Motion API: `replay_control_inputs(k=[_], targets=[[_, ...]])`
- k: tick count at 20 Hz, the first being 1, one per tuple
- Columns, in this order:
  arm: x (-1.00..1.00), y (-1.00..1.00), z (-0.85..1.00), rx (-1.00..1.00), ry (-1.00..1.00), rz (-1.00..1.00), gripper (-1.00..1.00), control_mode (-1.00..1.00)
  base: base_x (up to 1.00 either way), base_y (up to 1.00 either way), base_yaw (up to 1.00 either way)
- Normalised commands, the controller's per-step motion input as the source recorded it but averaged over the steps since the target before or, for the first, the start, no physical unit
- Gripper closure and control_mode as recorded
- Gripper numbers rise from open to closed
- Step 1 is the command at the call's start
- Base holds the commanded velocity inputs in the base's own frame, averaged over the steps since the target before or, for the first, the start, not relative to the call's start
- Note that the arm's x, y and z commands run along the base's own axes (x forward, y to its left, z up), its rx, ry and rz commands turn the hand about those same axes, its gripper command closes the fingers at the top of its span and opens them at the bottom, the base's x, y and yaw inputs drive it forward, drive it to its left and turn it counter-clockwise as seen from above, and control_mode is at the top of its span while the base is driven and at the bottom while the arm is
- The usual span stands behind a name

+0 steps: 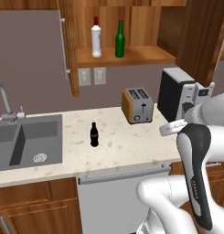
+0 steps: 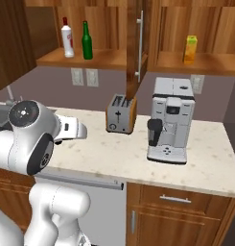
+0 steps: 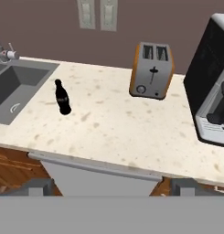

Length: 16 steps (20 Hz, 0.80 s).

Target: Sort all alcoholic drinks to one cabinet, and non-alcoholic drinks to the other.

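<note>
A small black cola bottle (image 1: pixel 94 135) (image 3: pixel 62 97) stands upright on the counter (image 1: pixel 122 146), between the sink and the toaster. The white bottle with the red cap (image 1: pixel 96 41) (image 2: pixel 67 38) and the dark-green glass bottle (image 1: pixel 120 40) (image 2: pixel 87 41) stand side by side on the left cabinet's shelf. The orange-yellow juice carton (image 2: pixel 190 49) is on the right cabinet's shelf. My gripper (image 3: pixel 112 187) hangs above the counter's front edge, open and empty. It is well short of the cola bottle and to its right.
A toaster (image 1: pixel 137 105) (image 3: pixel 152 71) and a coffee machine (image 2: pixel 170 120) (image 3: pixel 214 82) stand on the right of the counter. The sink (image 1: pixel 26 141) with its tap lies at the left. An open cabinet door (image 2: pixel 135 48) juts out between the two cabinets.
</note>
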Motion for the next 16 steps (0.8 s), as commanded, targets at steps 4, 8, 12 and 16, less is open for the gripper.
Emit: replay_control_inputs(k=[4,8,12,16], targets=[[0.00,0.00,0.00,0.00,0.00,0.00,-1.00,1.00,0.37,0.13,0.00],[0.00,0.00,0.00,0.00,0.00,0.00,-1.00,1.00,0.37,0.12,0.00],[0.00,0.00,0.00,0.00,0.00,0.00,-1.00,1.00,0.33,0.11,0.01],[0.00,0.00,0.00,0.00,0.00,0.00,-1.00,1.00,0.23,0.07,0.03]])
